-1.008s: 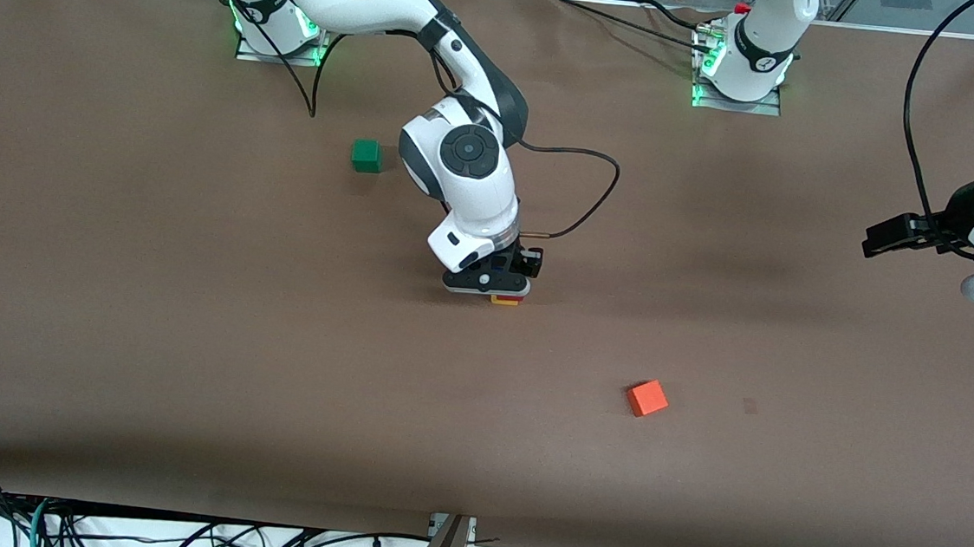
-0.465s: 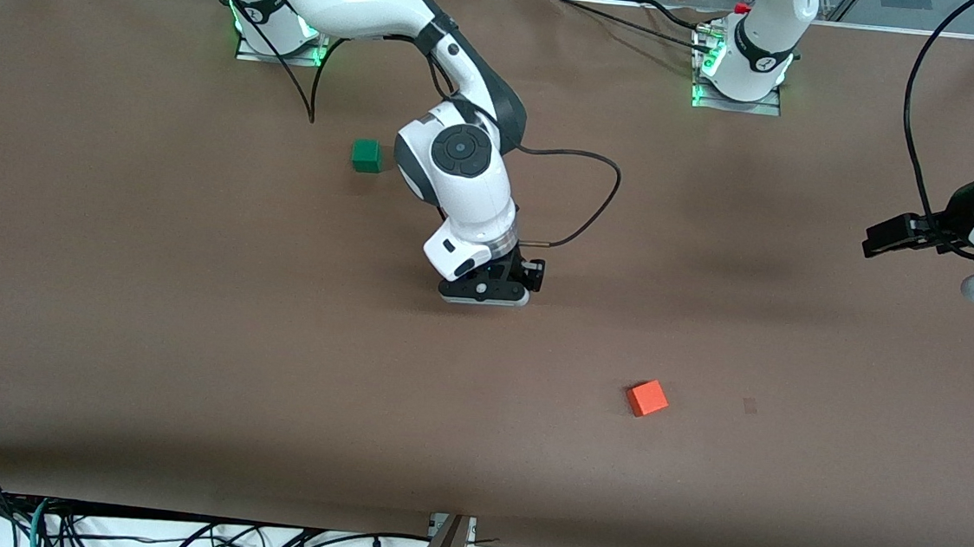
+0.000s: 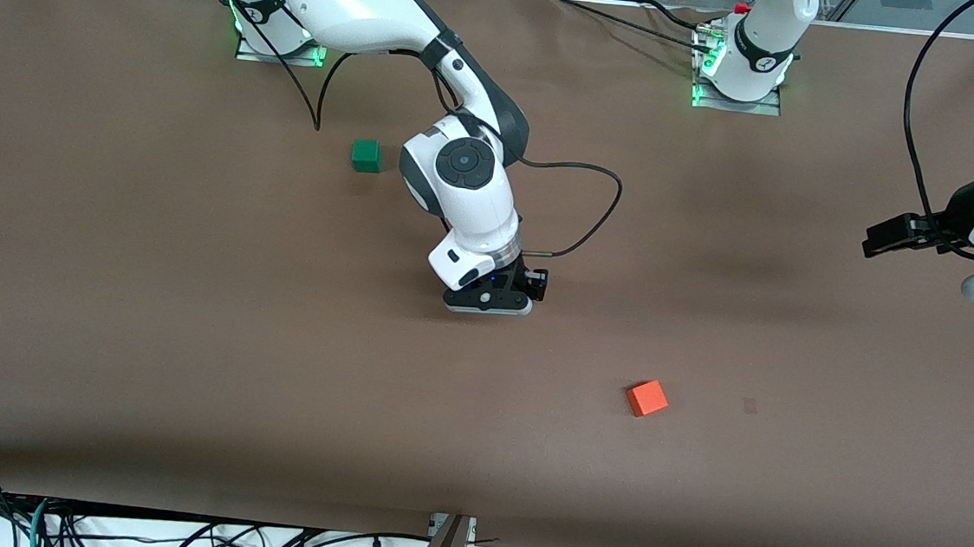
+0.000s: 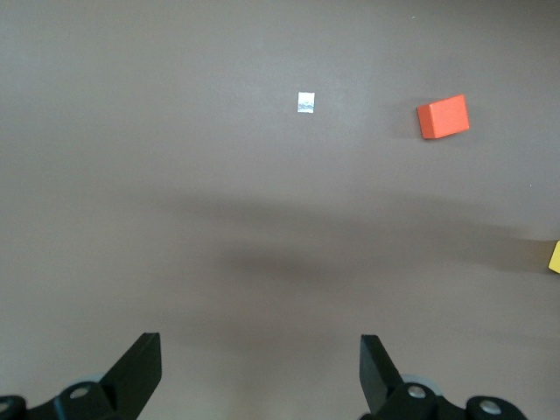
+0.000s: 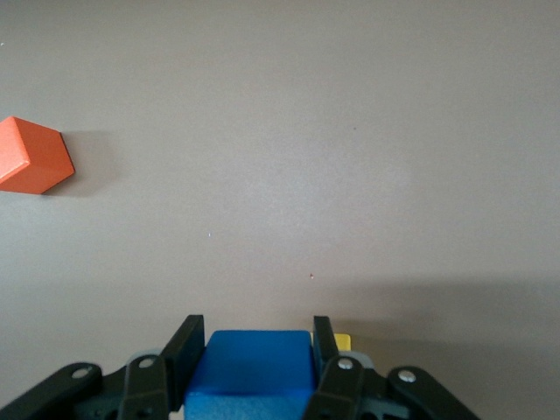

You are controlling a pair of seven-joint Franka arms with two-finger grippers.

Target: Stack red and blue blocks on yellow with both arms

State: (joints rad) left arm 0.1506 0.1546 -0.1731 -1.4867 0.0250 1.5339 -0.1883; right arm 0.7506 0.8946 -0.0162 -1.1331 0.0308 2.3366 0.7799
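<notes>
My right arm has eased slightly toward the front camera over the last second, and the sliver of yellow and red that peeked out under its hand then is now covered in the front view. Nearest the front camera lies the orange cube (image 3: 647,398), unmoved, toward the left arm's end of the table. Next comes the right gripper (image 3: 489,301), low over the table's middle; in its wrist view its fingers (image 5: 186,348) are pinched on the blue block (image 5: 252,367), and a corner of the yellow cube (image 5: 343,340) shows just beside and beneath it. I can't see the red block at all. The left gripper (image 3: 876,242) waits in the air at its own end, where it was, fingers (image 4: 140,367) spread wide and holding nothing. Farthest back sits the green cube (image 3: 366,155), also unmoved.
</notes>
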